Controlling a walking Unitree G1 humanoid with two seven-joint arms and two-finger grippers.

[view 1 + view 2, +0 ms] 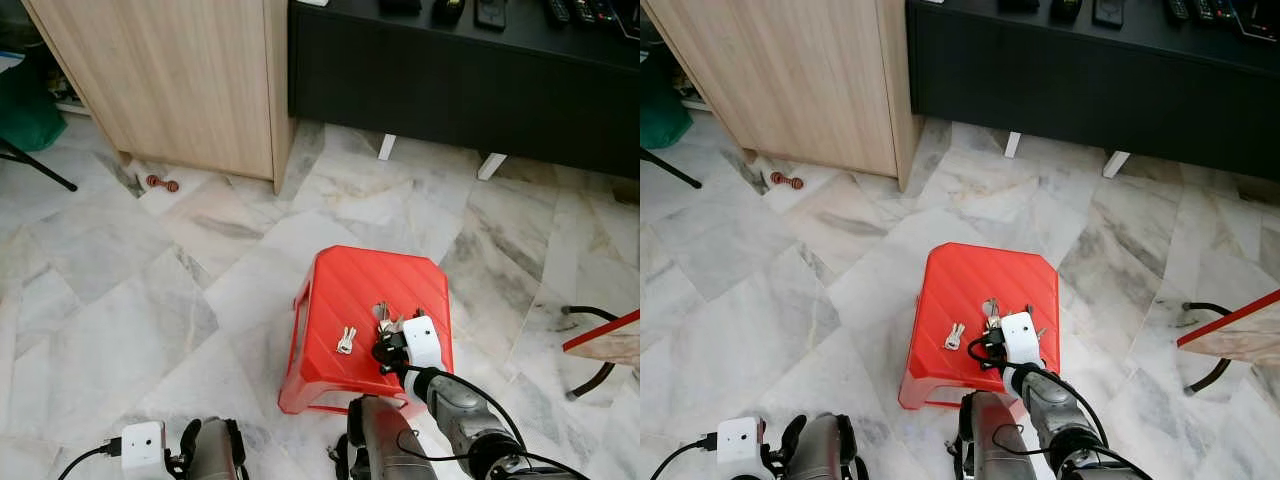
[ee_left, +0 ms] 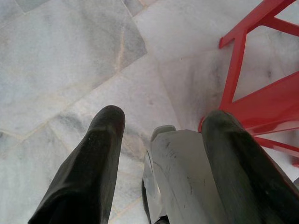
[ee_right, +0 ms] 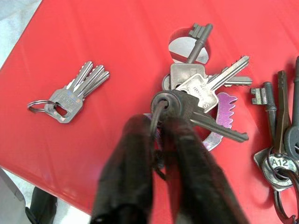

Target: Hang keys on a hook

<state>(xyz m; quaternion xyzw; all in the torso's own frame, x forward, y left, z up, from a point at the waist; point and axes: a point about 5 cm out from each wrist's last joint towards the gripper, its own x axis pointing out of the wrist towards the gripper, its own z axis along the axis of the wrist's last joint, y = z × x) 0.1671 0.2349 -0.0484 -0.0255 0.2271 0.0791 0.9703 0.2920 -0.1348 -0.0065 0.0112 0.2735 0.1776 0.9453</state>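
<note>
The right gripper [image 3: 159,140] is clenched on the ring of the big mixed bunch of silver keys [image 3: 201,88], which lies on the red plastic stool [image 1: 345,290] — blades fanning away beyond the fingertips. The left gripper [image 2: 161,144] hangs released, left of the stool, farther off.

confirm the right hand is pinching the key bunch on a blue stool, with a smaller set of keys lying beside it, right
Not quite: the stool is red, not blue, as the left eye view shows. The rest holds: the right hand pinches the key bunch, and the smaller set lies beside it.
</note>
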